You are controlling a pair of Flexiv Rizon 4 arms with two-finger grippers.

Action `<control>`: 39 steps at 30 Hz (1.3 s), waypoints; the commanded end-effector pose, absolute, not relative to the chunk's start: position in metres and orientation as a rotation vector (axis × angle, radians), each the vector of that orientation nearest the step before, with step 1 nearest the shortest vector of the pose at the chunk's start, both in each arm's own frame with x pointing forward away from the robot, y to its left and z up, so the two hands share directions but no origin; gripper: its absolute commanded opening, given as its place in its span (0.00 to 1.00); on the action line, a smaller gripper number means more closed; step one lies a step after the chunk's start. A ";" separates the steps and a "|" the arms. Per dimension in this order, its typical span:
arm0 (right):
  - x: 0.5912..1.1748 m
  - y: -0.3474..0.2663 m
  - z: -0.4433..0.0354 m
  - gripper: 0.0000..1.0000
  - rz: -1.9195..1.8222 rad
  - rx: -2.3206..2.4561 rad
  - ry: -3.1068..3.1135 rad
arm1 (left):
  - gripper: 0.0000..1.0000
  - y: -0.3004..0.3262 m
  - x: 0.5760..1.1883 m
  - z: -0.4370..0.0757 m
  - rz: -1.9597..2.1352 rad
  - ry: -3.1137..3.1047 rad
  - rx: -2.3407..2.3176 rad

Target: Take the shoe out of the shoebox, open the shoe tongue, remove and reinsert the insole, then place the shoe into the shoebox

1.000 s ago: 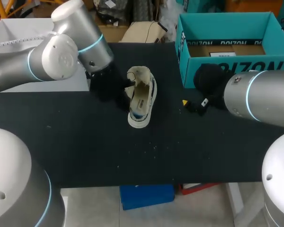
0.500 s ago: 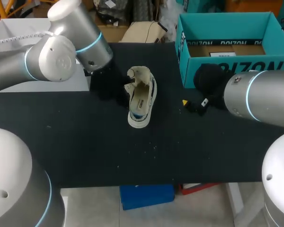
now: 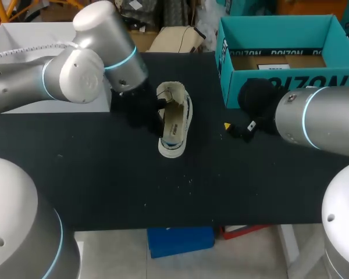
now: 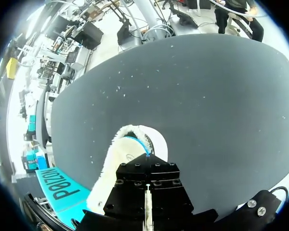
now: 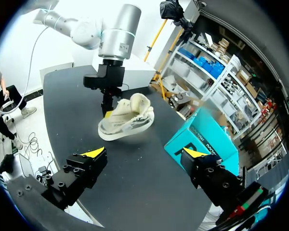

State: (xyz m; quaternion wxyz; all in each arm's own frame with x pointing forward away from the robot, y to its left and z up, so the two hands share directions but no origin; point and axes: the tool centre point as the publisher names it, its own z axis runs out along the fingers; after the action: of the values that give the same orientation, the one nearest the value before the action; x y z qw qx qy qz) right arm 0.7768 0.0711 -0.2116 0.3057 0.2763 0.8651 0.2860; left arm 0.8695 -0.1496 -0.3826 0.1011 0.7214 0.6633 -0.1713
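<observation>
The shoe (image 5: 127,118) is set on its sole on the black table (image 3: 104,174), out of the box, its opening turned upward so that the pale insole is seen from the head view (cream lining around the collar, a blue line along the sole). It is met at one side by the left gripper (image 5: 107,111), which is brought straight down from the left arm onto the edge of the shoe's opening; one yellow tip is seen against the shoe's side in the right wrist view, but whether the shoe is actually gripped cannot be told, since the contact is hidden by the gripper's black body in the left wrist view, where only the shoe's fluffy rim and rounded end are seen ahead of and partly under it. Well beyond the shoe, on the side away from the left gripper, the teal shoebox (image 3: 267,87) is placed at the table's far corner, open at the top and with no shoe in it. The right gripper (image 5: 144,153) is held high over the table between the shoe and the shoebox, just beside the box's front wall and well apart from the shoe. Its two yellow-tipped fingers are spread wide, with nothing held and only bare table between them; ahead of them the shoe is seen, with the shoebox off beside one finger.
</observation>
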 end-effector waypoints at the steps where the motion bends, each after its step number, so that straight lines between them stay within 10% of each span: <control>1: 0.776 0.071 -0.213 1.00 0.758 0.732 2.288 | 0.00 -0.158 0.875 -0.389 -0.506 1.968 2.149; 39: 0.776 0.071 -0.213 1.00 0.758 0.732 2.288 | 0.00 -0.188 0.878 -0.406 -0.415 1.919 2.256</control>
State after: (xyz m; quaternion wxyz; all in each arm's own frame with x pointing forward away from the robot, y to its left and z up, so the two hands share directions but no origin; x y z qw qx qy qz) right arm 0.7767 0.0711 -0.2116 0.3057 0.2763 0.8651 0.2860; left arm 0.8751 -0.1808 -0.3982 0.0802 0.7515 0.6401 -0.1383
